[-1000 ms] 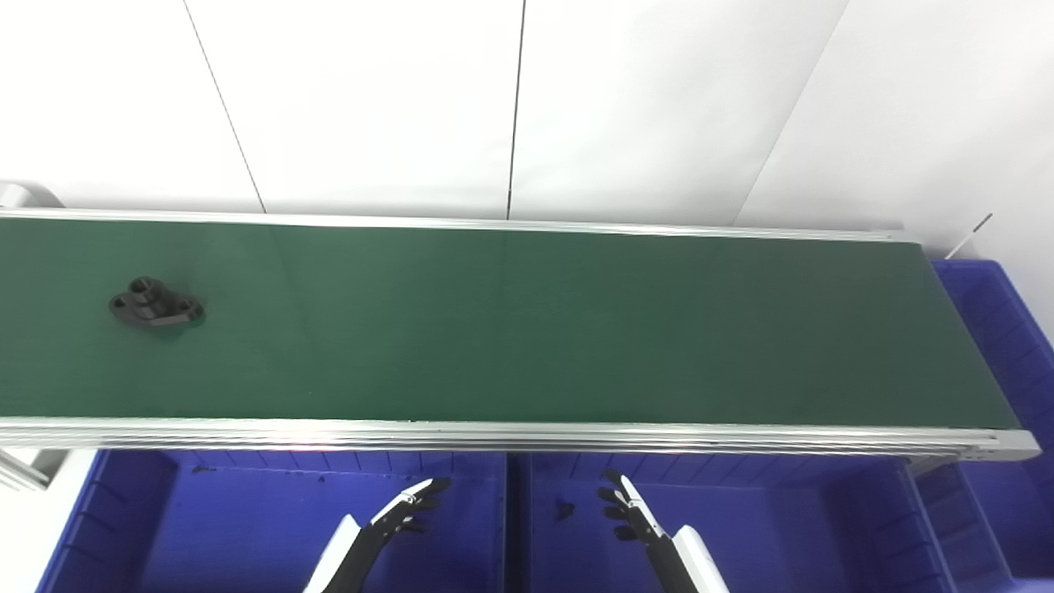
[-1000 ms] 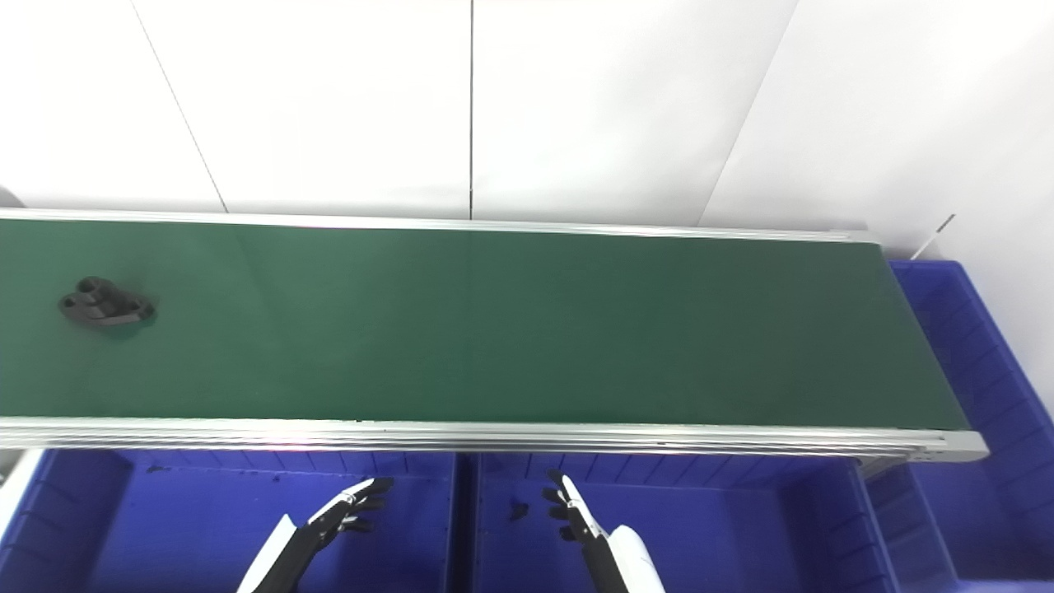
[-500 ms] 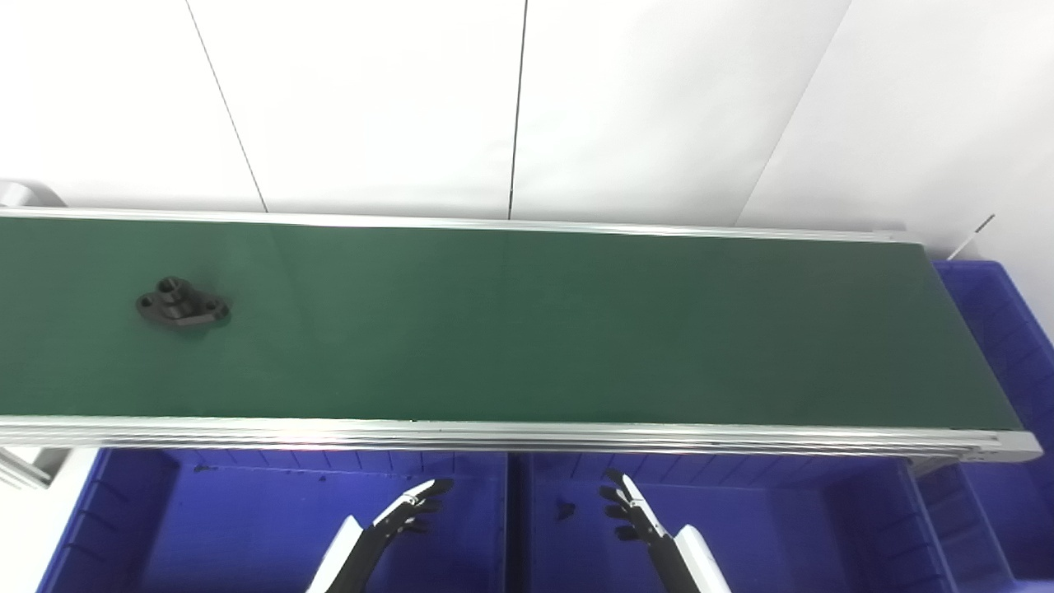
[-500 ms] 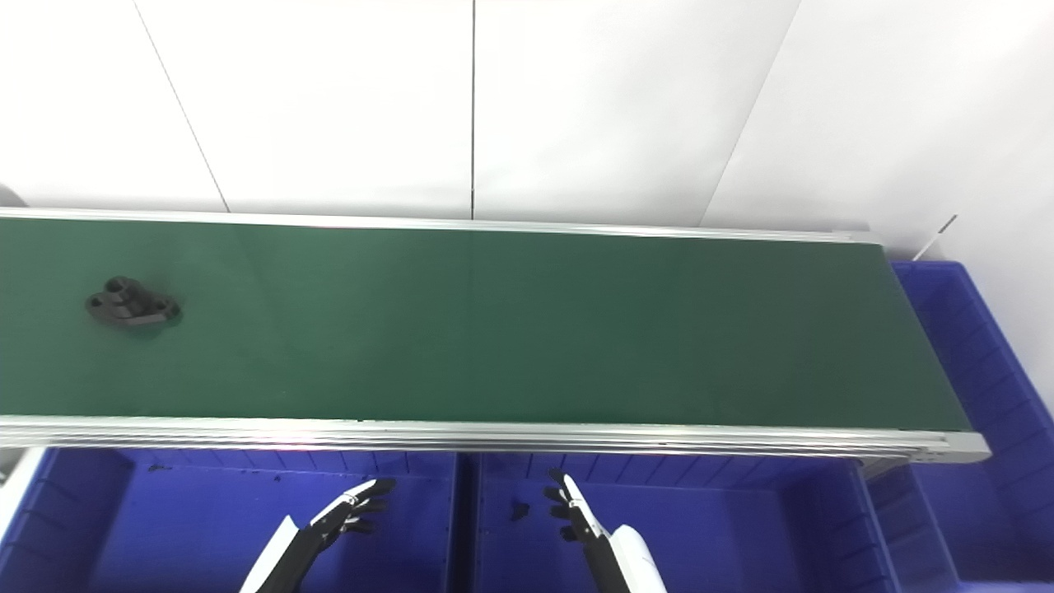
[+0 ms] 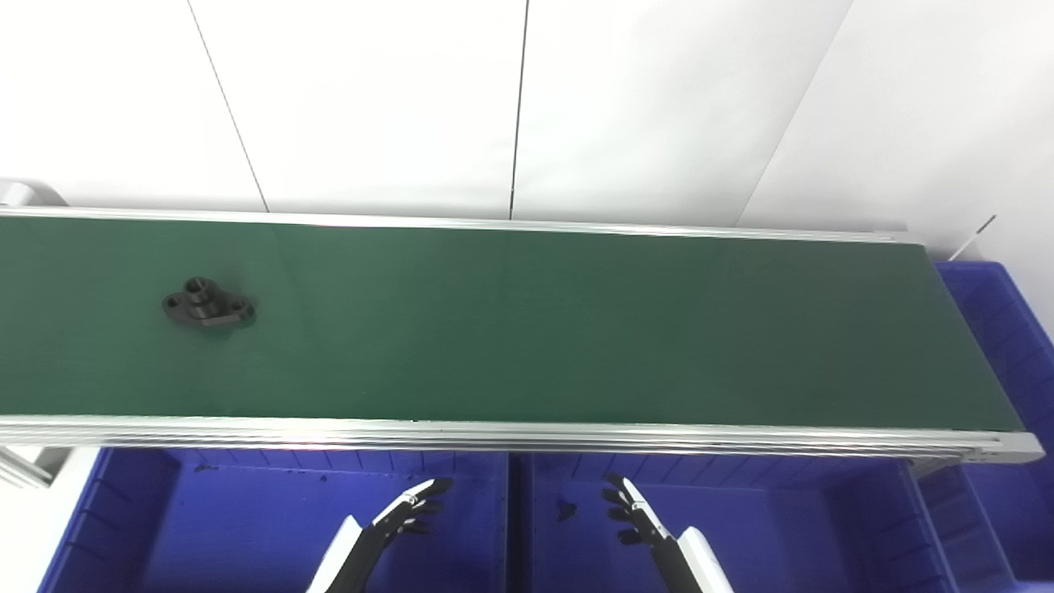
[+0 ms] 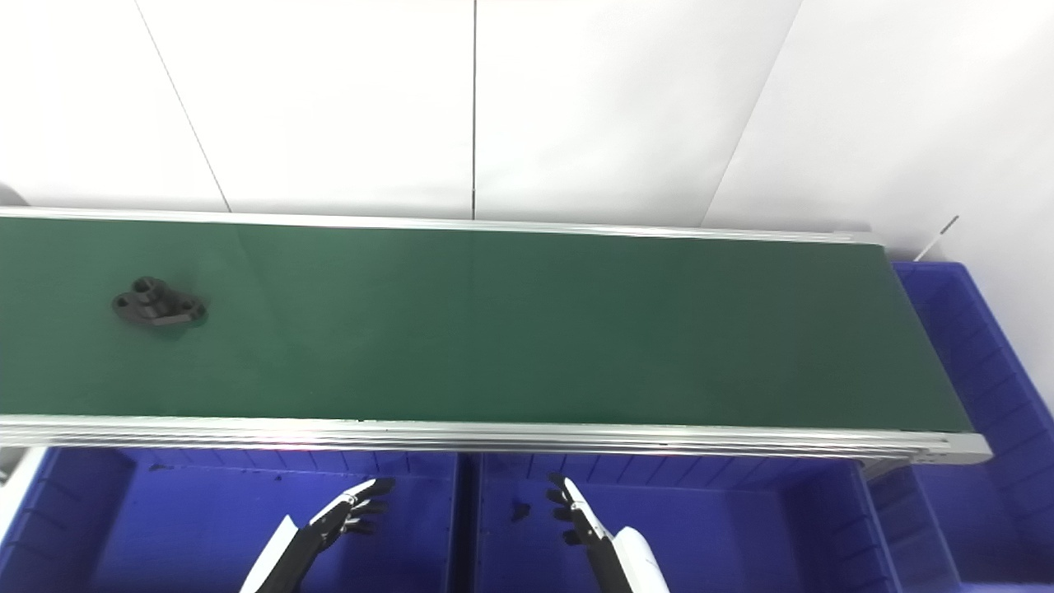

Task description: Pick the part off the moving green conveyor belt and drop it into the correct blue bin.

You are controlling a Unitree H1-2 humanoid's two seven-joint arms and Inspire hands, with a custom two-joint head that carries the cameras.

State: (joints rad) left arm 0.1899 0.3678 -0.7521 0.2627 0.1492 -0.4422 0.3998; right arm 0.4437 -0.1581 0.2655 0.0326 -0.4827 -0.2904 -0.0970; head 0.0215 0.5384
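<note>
A small black flanged part [image 5: 208, 305] with a raised collar and two ear holes lies on the green conveyor belt [image 5: 535, 321], toward its left end. Both hands hang low in front of the belt, over the blue bins. My left hand [image 5: 409, 511] is open with its fingers spread, above the left bin [image 5: 247, 527]. My right hand [image 5: 627, 516] is open too, above the middle bin [image 5: 741, 527]. Neither hand touches the part, which is far to the upper left of them.
An aluminium rail [image 5: 527, 434] edges the belt's near side. A third blue bin [image 5: 1000, 329] stands past the belt's right end. A small dark piece [image 5: 565, 511] lies in the middle bin. White wall panels stand behind the belt.
The black part has ridden the belt to the right. Both hands have stayed where they were, still open.
</note>
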